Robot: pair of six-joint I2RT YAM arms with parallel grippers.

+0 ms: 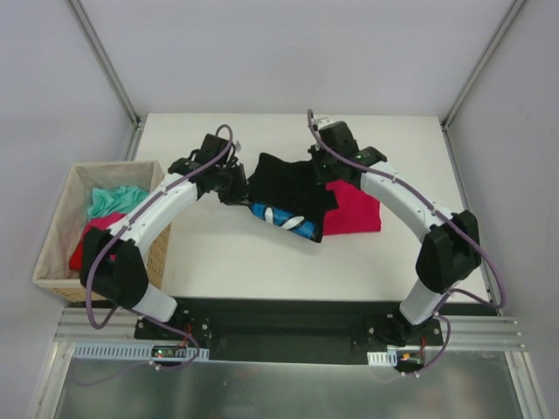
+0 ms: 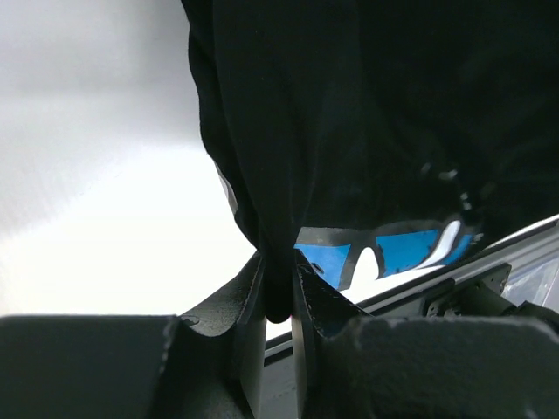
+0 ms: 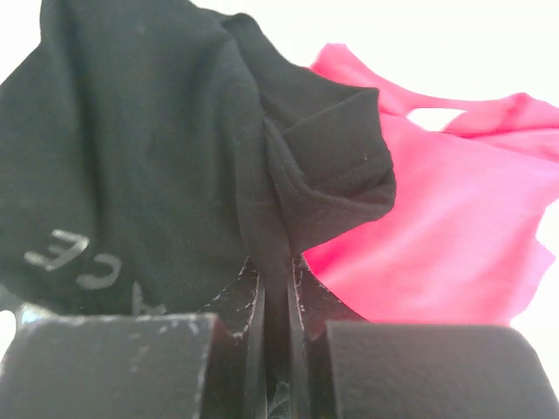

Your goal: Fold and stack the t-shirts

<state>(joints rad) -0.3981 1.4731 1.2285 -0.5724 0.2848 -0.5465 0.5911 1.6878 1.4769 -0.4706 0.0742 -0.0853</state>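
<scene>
— Where's the black t-shirt (image 1: 284,188)?
— Strung between the two arms over the surface (image 1: 227,253), its right side covering part of the crimson t-shirt (image 1: 358,214). The left gripper (image 2: 279,279) and right gripper (image 3: 275,266) each have jaws pinching a black fold.
— Any writing?
— Some pale letters (image 3: 74,262) and a blue-white print (image 1: 284,218), but I can't read either.

The left arm (image 1: 162,205) and right arm (image 1: 403,196) are white with black joints. A purple cable (image 1: 311,120) trails each. Pincer fingers (image 3: 240,305) are scuffed black.
</scene>
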